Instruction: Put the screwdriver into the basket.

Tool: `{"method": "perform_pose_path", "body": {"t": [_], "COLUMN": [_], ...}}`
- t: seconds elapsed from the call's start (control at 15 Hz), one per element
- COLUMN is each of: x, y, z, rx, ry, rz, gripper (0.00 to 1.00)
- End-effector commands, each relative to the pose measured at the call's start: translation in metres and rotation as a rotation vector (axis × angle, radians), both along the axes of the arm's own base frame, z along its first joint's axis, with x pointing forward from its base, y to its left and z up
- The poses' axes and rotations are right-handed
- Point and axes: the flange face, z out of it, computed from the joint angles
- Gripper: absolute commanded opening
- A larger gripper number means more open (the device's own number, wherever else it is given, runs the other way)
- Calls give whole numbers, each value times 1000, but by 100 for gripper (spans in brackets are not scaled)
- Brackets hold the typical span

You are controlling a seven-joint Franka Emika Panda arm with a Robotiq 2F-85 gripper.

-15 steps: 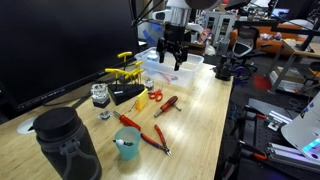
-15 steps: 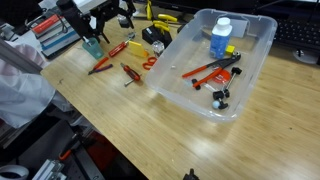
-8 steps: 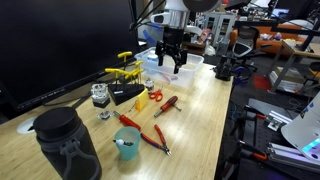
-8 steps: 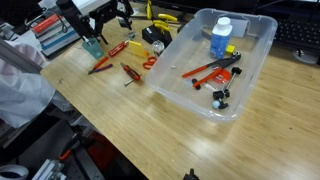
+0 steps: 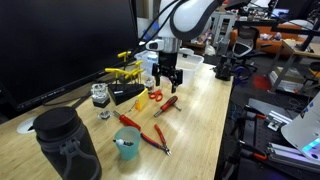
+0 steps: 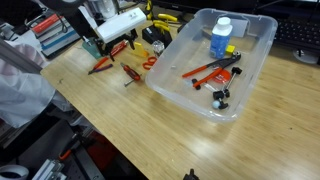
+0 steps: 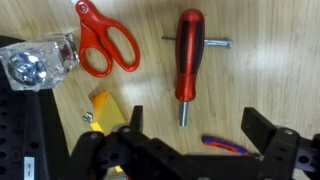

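Hovering over screwdriver (image 7: 189,60), claw (image 7: 192,128) spread wide, shaft tip between its fingers

I stand by a long table (image 5: 205,125) with a pale wood-grain top that shows in both exterior views, evenly lit with soft shadows. Along its far edge a big dark screen (image 5: 60,45) fills the wall side. A black keyboard (image 6: 298,35) lies at one corner. Past the end of the table the room is crowded with orange and black equipment (image 5: 268,42), and a bluish-purple glow (image 5: 285,152) shows low down beside the table.
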Motion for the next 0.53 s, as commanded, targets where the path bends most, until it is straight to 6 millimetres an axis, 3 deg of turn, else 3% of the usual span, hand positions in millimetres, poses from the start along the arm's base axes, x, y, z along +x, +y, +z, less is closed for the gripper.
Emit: {"method": "perform_pose_path", "body": {"t": [0.0,0.2,0.47], "x": [12,13,3], "y": [3,6,13], "z": [-20,-37,-42], "rx": [33,34,33], "ry": [1,22,37], "rz": [33,54,81], "gripper": [100,100,100]}}
